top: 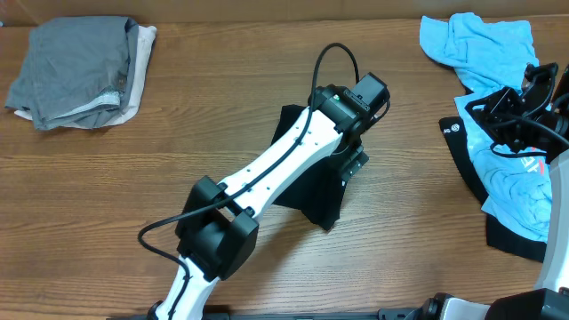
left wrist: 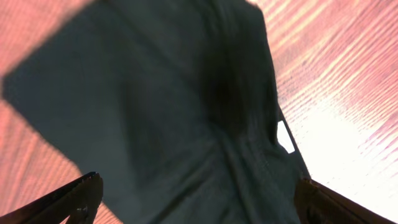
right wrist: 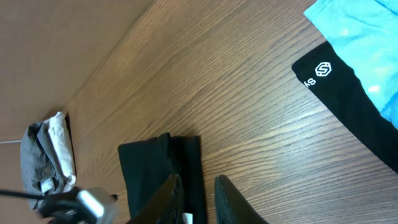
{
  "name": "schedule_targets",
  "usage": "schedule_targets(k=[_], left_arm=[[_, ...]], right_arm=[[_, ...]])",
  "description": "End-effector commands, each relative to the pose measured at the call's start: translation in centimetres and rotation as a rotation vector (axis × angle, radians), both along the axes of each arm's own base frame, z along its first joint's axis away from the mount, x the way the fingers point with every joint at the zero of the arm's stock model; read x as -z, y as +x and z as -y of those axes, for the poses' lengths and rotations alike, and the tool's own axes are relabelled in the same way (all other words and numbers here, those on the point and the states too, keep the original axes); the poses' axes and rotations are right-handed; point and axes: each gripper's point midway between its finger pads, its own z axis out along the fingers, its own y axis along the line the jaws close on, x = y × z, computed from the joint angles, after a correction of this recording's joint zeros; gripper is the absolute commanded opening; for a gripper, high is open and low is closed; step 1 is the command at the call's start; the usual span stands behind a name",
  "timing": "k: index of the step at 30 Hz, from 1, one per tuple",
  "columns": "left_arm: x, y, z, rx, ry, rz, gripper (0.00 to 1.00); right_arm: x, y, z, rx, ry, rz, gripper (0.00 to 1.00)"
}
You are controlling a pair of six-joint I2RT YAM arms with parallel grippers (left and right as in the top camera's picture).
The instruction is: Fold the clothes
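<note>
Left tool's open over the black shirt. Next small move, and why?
Probably lower the left tool and grip the cloth: its jaws stand wide open, nothing is gripped, and the folded black shirt lies loose beneath.

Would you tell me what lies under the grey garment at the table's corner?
Under the grey garment, an off-white cloth shows along one edge; the rest is covered.

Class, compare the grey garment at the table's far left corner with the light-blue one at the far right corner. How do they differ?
The grey garment is folded flat; the light-blue garment lies crumpled. The grey one is dull and dark, the blue one bright. Both are soft cloth on the wooden table.
</note>
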Motion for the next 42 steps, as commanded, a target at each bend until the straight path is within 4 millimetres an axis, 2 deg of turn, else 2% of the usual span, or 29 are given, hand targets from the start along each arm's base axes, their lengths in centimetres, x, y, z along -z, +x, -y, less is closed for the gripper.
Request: schedule_targets(k=[1, 7, 13, 15, 21, 23, 25, 26, 30, 34, 39, 42], left_arm=[[2.6, -0.9, 1.2, 0.057, 0.014, -0.066, 1.00], [5.7, -2.4, 2.3, 0.098, 0.064, -0.111, 1.00], [9.5, -3.3, 2.0, 0.100, 0.131, -0.173, 1.00], [11.2, -3.2, 1.3, 0.102, 0.184, -0.180, 1.00], [13.1, -2.4, -1.8, 0.118, 0.358, -0.154, 1.00], [13.5, -1.5, -3.4, 0.106, 0.425, -0.133, 1.00], [13.4, -0.3, -5.3, 0.085, 0.493, -0.103, 1.00], [13.0, 0.9, -7.0, 0.052, 0.542, -0.072, 1.00], [11.9, 3.7, -10.4, -0.060, 0.625, 0.022, 1.00], [11.2, 5.0, -13.2, -0.187, 0.660, 0.052, 1.00], [10.9, 5.7, -15.9, -0.296, 0.665, 0.039, 1.00], [10.1, 6.3, -16.0, -0.312, 0.652, 0.065, 1.00]], right_arm=[[-0.4, 0.0, 0.0, -0.007, -0.001, 0.011, 0.22], [-0.2, -0.3, -0.1, -0.008, 0.005, -0.004, 0.22], [0.0, -0.6, -0.3, -0.008, 0.012, -0.021, 0.22], [0.0, -0.7, -0.3, -0.008, 0.013, -0.025, 0.22], [0.1, -0.7, -0.3, -0.008, 0.014, -0.026, 0.22], [0.1, -0.8, -0.3, -0.007, 0.015, -0.030, 0.22], [0.1, -0.8, -0.3, -0.009, 0.013, -0.031, 0.22], [0.1, -0.8, -0.3, -0.021, 0.003, -0.026, 0.23], [0.2, -0.8, -0.3, -0.020, 0.002, -0.029, 0.23], [0.3, -0.8, -0.2, -0.023, 0.000, -0.031, 0.23], [0.4, -0.7, -0.1, -0.022, -0.007, -0.031, 0.23], [0.3, -0.6, -0.1, -0.021, -0.009, -0.025, 0.24]])
